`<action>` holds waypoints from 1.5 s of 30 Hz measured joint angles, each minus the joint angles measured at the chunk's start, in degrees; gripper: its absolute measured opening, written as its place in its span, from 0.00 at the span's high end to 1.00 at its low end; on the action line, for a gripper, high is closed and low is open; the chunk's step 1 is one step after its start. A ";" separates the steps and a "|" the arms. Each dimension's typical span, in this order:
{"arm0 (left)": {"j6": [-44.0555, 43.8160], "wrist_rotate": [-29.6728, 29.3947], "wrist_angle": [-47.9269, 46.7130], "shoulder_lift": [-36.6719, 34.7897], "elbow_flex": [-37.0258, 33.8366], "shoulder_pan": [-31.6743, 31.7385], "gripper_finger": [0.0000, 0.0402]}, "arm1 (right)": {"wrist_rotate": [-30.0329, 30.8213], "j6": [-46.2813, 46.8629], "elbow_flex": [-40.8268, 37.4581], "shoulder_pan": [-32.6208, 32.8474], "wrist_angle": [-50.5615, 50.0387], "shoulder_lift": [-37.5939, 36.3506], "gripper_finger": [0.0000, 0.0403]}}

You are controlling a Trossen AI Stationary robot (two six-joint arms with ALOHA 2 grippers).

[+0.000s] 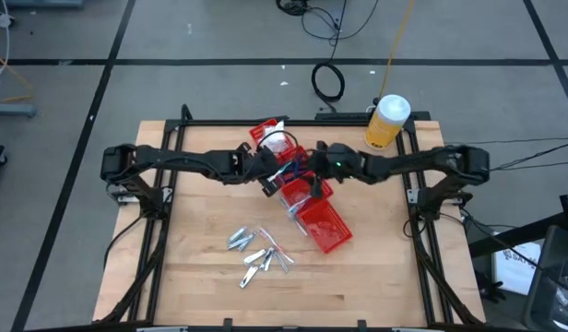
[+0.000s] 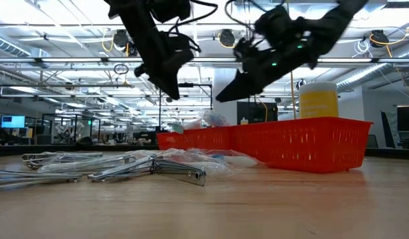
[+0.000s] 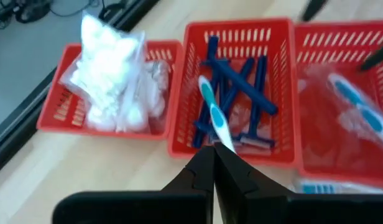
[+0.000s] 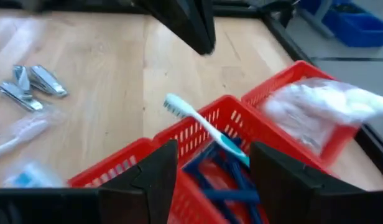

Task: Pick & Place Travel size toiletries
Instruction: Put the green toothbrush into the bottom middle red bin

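Observation:
Four red bins stand in a row. One (image 3: 67,106) holds white soft packets (image 3: 110,81), the second one (image 3: 238,34) dark blue pieces (image 3: 241,81), the third (image 3: 341,37) clear-wrapped sticks (image 3: 350,99). A white and teal toothbrush (image 4: 204,127) lies in the second bin. It leans on the rim, its head sticking out. My left gripper (image 3: 211,155) is shut and holds nothing. It hangs above and short of that head. My right gripper (image 4: 210,171) is open above the second bin, touching nothing. Silvery pieces (image 1: 242,242) and wrapped sticks (image 1: 275,247) lie on the table.
A tall yellow bottle with a white cap (image 1: 387,122) stands at the table's far right corner. The loose pieces (image 2: 151,169) lie spread toward the near edge, left of the nearest bin (image 1: 323,226). Black frame rails (image 1: 164,221) run along both sides.

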 joint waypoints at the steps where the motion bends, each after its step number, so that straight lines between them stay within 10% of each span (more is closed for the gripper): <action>1: -0.44 -0.08 -0.82 -0.52 -0.02 -0.06 0.99 | -0.78 -0.54 1.93 -0.61 -1.32 1.60 0.54; 18: -8.79 -16.69 -15.42 -12.32 0.02 -4.15 0.97 | -4.47 -13.35 24.85 -4.35 -18.81 23.09 0.36; 45: -9.89 -18.97 -17.86 -13.42 -0.04 -4.63 0.95 | -8.77 -19.69 24.63 -3.64 -15.66 26.25 0.84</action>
